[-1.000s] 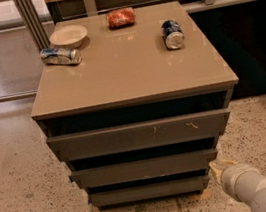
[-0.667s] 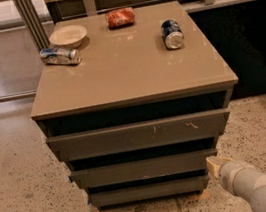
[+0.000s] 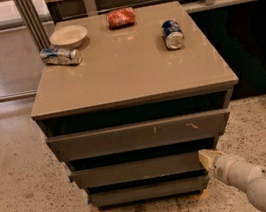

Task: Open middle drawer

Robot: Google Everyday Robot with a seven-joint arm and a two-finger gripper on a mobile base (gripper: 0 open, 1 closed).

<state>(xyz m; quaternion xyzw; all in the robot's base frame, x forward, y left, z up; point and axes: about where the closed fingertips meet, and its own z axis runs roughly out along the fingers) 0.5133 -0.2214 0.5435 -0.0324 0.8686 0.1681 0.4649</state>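
Note:
The middle drawer (image 3: 138, 170) is the plain grey-brown front, second of three, in the lower middle of the camera view. It sits about flush with the other fronts, below the taller top front (image 3: 138, 135) with pale scratch marks and above the narrow lowest front (image 3: 147, 192). My gripper (image 3: 206, 158) comes in from the lower right on a white arm. Its tan tip is at the right end of the middle drawer front, touching or nearly touching it.
The cabinet top (image 3: 131, 62) holds a white bowl (image 3: 68, 36), a lying blue can (image 3: 60, 56), a red can (image 3: 120, 17) and another blue can (image 3: 172, 34). Speckled floor lies around the cabinet. A dark wall stands to the right, metal posts at the back left.
My gripper and arm have moved left and slightly down, from beside the cabinet's lower right corner to the right end of the middle drawer front. The drawers have not moved.

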